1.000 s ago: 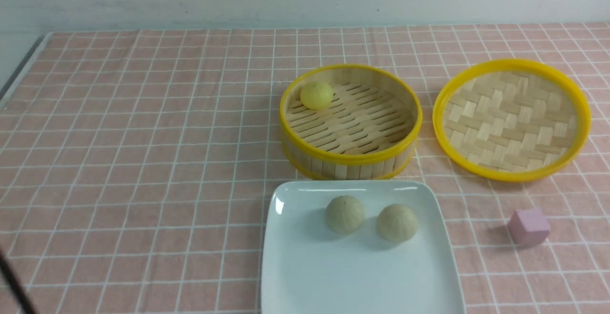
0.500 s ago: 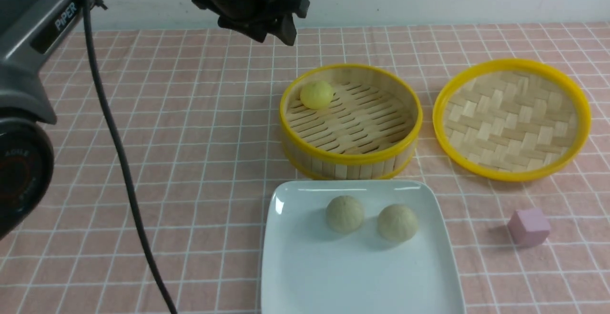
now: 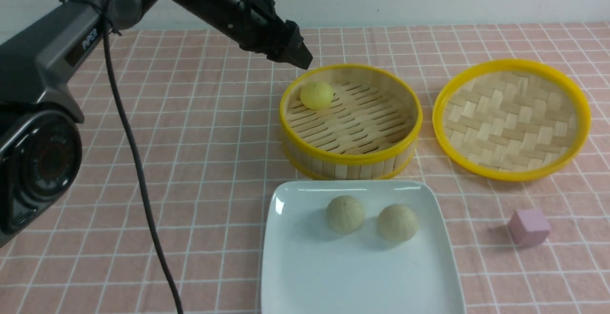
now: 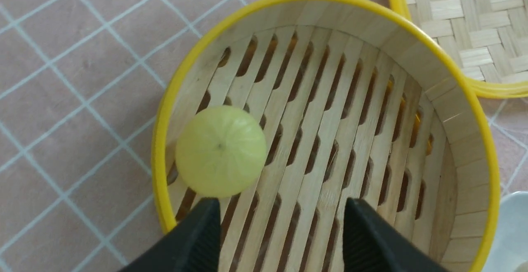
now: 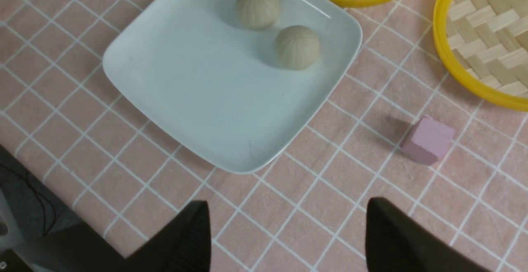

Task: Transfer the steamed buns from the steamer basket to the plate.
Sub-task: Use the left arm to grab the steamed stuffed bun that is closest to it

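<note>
The left gripper (image 3: 299,59), fingers spread wide and empty, hovers over the steamer basket's (image 3: 350,159) far-left rim. The yellow bun (image 3: 316,95) sits just beneath (hugging the wall), so descend straddling it, one finger clearing the rim, before closing gently.

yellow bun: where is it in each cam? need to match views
Front view: yellow bun sits inside the steamer basket, against its far-left wall, just below the left gripper.
Left wrist view: yellow bun by the basket wall, just ahead of the open fingertips.
Right wrist view: not in it.
Shared landmark: the steamer basket's yellow rim; the right wrist view catches only its edge.
</note>
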